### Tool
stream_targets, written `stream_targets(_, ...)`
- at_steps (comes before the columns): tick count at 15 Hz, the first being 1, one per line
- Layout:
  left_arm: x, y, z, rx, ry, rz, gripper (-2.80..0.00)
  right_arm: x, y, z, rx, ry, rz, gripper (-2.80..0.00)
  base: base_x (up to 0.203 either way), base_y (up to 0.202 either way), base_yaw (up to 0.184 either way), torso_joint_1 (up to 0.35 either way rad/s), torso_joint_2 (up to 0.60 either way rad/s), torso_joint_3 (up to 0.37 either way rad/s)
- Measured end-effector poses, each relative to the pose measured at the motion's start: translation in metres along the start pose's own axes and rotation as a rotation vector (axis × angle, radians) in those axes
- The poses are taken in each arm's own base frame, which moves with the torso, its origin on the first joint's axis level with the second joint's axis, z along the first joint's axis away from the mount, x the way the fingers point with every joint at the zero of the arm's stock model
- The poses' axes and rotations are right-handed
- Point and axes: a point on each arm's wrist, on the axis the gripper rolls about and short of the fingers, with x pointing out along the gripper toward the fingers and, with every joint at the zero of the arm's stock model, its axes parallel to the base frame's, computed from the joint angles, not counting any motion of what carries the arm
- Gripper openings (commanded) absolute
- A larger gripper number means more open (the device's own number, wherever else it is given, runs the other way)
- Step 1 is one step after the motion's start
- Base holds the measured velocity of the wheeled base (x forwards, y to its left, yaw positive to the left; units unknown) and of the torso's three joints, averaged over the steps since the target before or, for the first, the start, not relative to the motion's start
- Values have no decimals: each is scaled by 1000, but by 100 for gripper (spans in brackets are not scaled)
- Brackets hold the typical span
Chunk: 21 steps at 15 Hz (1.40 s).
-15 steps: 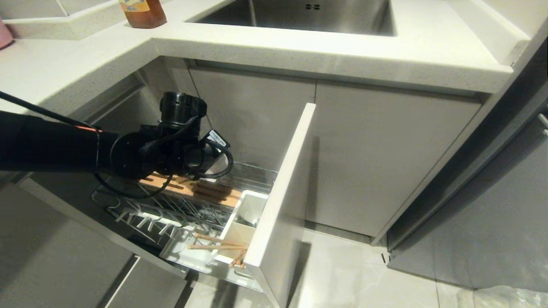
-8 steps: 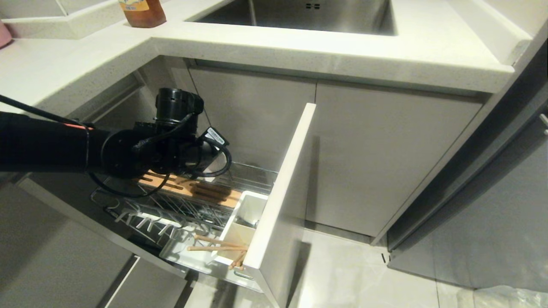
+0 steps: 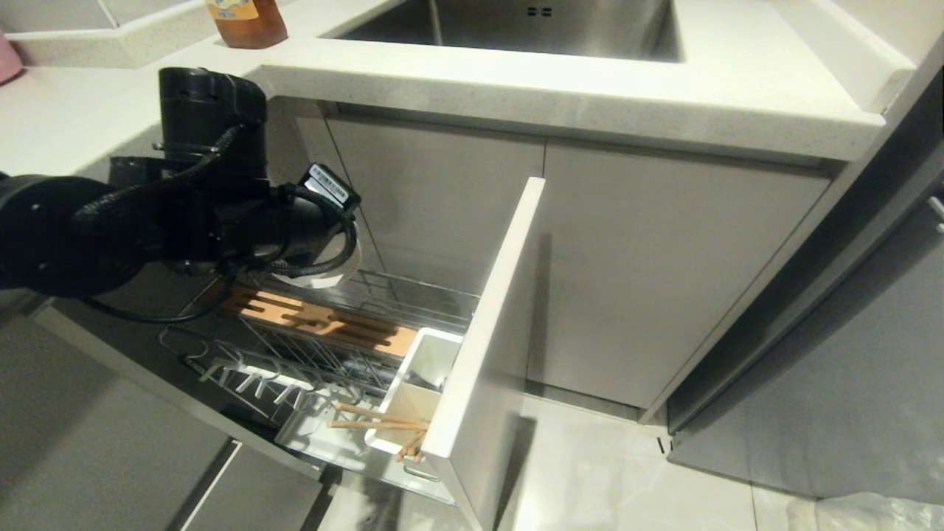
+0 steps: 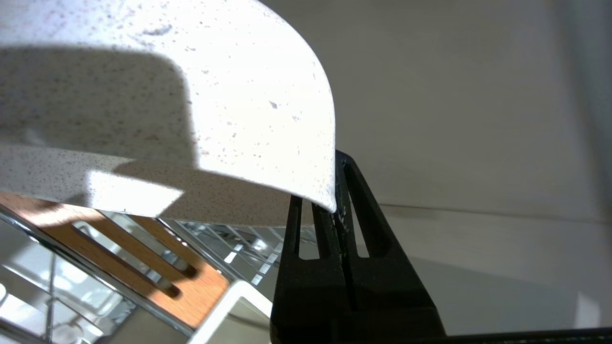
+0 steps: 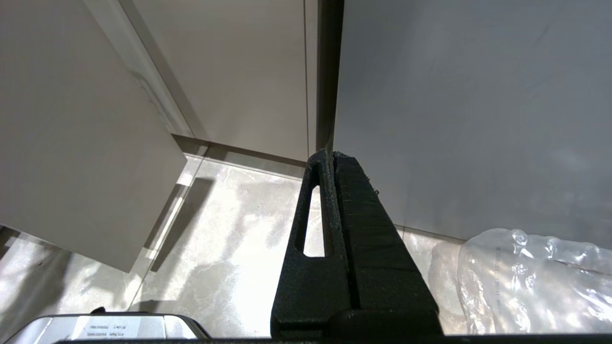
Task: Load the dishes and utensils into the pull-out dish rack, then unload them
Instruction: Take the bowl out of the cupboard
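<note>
The cream-white bowl (image 4: 167, 95) hangs in the air above the pull-out dish rack (image 3: 310, 354), and my left gripper (image 4: 334, 193) is shut on its rim. In the head view the bowl (image 3: 324, 269) peeks out under my raised left arm (image 3: 221, 214). The rack's slotted wood strip (image 3: 317, 321) lies bare below it. Several chopsticks (image 3: 376, 420) lean out of the white utensil box (image 3: 420, 369), just behind the pale front panel (image 3: 487, 332). My right gripper (image 5: 331, 155) is shut and empty, parked low over the floor.
The countertop (image 3: 553, 96) with its steel sink (image 3: 516, 29) overhangs the rack. An amber bottle (image 3: 243, 22) stands at the counter's corner. Two closed cabinet doors (image 3: 627, 265) are to the right of the rack. A clear plastic bag (image 5: 535, 282) lies on the floor tiles.
My left arm has risen with the bowl, lifting it off the rack. The wood strip that the arm covered is now in full view.
</note>
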Motion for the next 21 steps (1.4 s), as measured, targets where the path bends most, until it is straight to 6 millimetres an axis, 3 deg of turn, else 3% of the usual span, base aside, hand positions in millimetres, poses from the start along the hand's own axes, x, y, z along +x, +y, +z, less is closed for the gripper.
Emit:
stream_targets(4,-55,-18,-3,27,48,-89,-280,0,0,0,0,0,0,-280,0,0,0,0,0,0)
stream_targets(7,-122,-27,0,100,77,-178,-280,0,0,0,0,0,0,-280,0,0,0,0,0,0)
stream_targets(10,-178,-19,30,191,26,-230,-280,0,0,0,0,0,0,-280,0,0,0,0,0,0)
stream_targets(15,-244,1,102,335,-250,-171,-280,0,0,0,0,0,0,-280,0,0,0,0,0,0)
stream_targets(21,-303,17,132,510,-468,200,-280,0,0,0,0,0,0,-280,0,0,0,0,0,0)
